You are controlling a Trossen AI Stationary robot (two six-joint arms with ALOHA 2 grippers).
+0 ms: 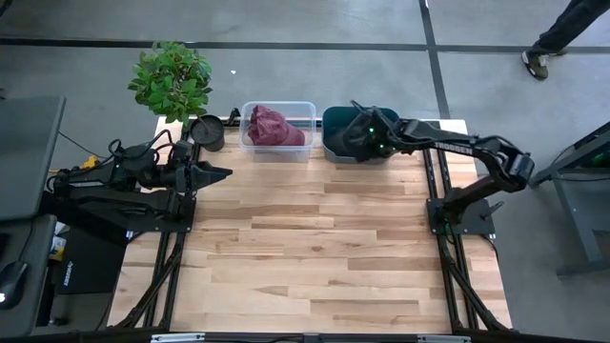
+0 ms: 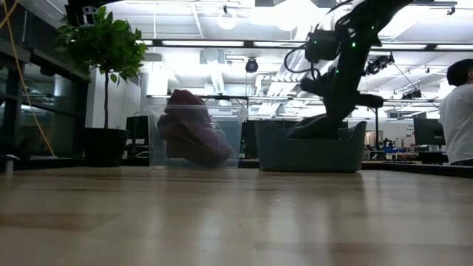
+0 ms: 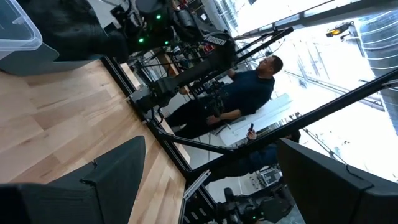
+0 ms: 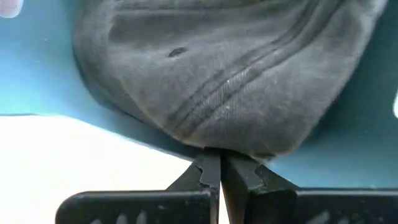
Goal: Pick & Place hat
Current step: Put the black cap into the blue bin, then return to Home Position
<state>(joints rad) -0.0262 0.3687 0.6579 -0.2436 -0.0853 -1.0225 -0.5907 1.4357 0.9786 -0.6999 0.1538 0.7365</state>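
A dark grey hat [image 4: 224, 74] is in the teal bin [image 1: 332, 119] at the table's far edge, right of centre. My right gripper [image 4: 221, 163] reaches down into that bin and is shut on the hat. In the low view the hat [image 2: 314, 127] shows as a dark mass just above the bin's rim [image 2: 310, 151]. My left gripper [image 1: 227, 173] waits open and level over the table's far left part, touching nothing. My right gripper pinches the grey hat's edge [image 4: 219, 147] between its two fingertips. The fingers come from above, slanting down toward the left. The hat spreads out beyond the fingertips over the bin's teal inside; whether it rests on the bin's floor is hidden.
A clear bin [image 1: 303, 107] left of the teal one holds a maroon hat [image 1: 274, 127]. A black pot [image 1: 207, 131] and a potted plant [image 1: 172, 78] stand at the far left corner. Bare wooden tabletop [image 1: 315, 238] fills the middle and near side. A person [image 2: 460, 118] stands beyond the table.
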